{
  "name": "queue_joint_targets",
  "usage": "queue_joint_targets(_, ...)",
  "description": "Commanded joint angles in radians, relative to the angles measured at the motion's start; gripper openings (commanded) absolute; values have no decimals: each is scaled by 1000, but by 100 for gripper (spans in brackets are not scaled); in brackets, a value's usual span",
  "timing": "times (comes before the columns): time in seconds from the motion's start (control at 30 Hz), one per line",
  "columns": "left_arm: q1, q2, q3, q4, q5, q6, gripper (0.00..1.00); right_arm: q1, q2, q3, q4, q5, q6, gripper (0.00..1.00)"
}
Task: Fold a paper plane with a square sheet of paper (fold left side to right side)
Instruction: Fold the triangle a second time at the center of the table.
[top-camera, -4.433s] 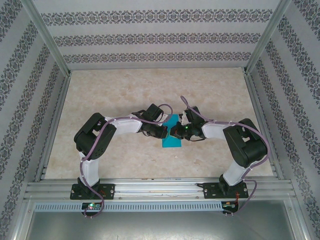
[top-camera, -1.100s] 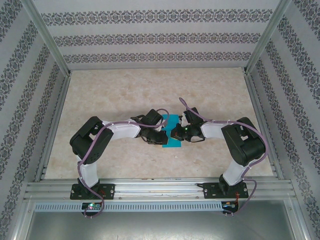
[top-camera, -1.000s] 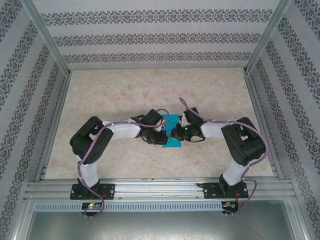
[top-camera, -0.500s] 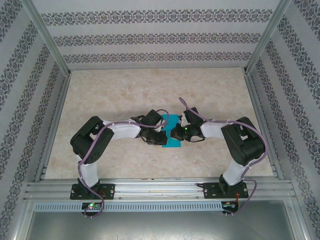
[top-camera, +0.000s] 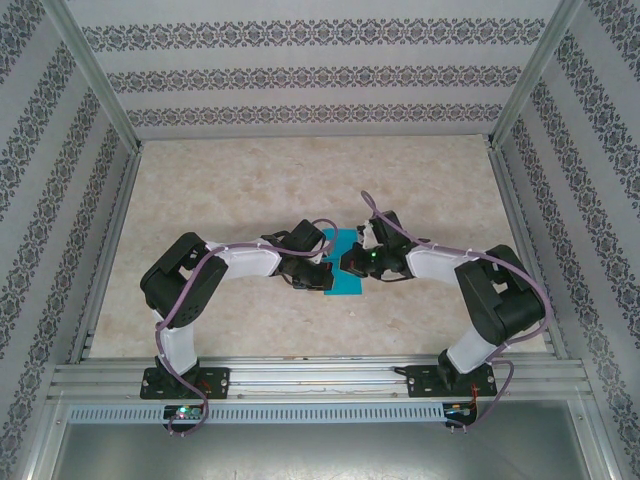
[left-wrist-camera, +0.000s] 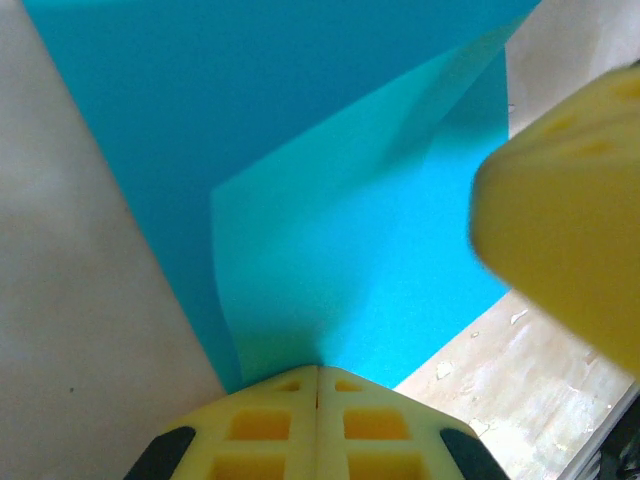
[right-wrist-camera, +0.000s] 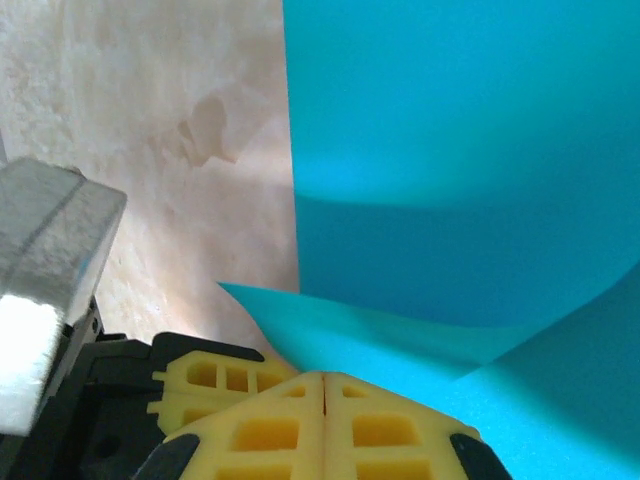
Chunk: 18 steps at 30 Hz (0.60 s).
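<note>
From the overhead camera I saw the square sheet of paper (top-camera: 343, 286) lying near the middle of the marbled table (top-camera: 300, 190), partly folded, with both arms bent in over it. The left gripper (top-camera: 322, 273) reached it from the 9 o'clock side and the right gripper (top-camera: 350, 262) from the 3 o'clock side, the two heads nearly touching above the turquoise sheet. On the left wrist camera the left gripper (left-wrist-camera: 317, 368) had its yellow fingers pressed flat together at 6 o'clock, and a lifted flap of the paper (left-wrist-camera: 340, 250) ran down into their tips, so I read it as clamped on that flap. The flap rose lighter over a darker layer that stretched away toward 12 o'clock. A blurred yellow finger pad (left-wrist-camera: 570, 220) sat at 3 o'clock, close over the paper's edge. On the right wrist camera the right gripper (right-wrist-camera: 324, 378) was likewise closed tight at 6 o'clock, with a raised edge of the sheet (right-wrist-camera: 450, 150) meeting its fingertips; it looked pinched there, though the contact itself was hidden by the pads. Bare table (right-wrist-camera: 170, 120) showed toward 10 o'clock, and a grey metallic block (right-wrist-camera: 45, 260) sat at 9 o'clock.
</note>
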Motion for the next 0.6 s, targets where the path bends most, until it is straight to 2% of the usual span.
queue_joint_targets(0.0,1,31,-44,-71,-53,25,4,26,4,-23,35,13,14,0)
queue_joint_targets(0.57,1,34,-38,-89,-63,22,4,61,98,3,21,59,5,0)
